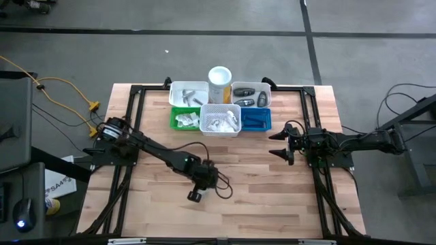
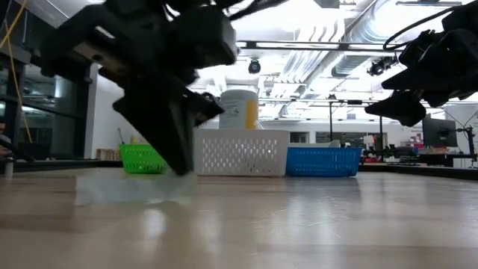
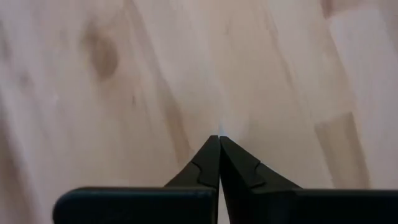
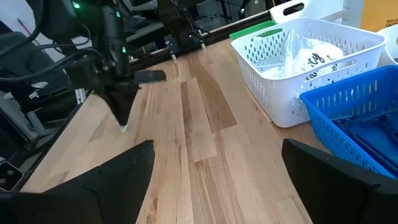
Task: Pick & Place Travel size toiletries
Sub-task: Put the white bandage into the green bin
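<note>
I see my left gripper (image 1: 195, 195) down at the pale wooden tabletop (image 1: 272, 197), its two dark fingers (image 3: 219, 163) pressed tight together, tips just above the wood. In the low view a thin, clear, flat packet (image 2: 134, 188) hangs from those tips.

The rest of the travel toiletries lie beyond that gripper, in the cluster of bins at the table's far edge: crinkly white packets in the white slotted plastic basket (image 1: 221, 120), more in the green bin (image 1: 184, 118), dark pieces in the blue bin (image 1: 256, 119).

My right gripper (image 1: 281, 143) hovers off the table with its fingers spread wide and empty, the blue bin just ahead of it.
</note>
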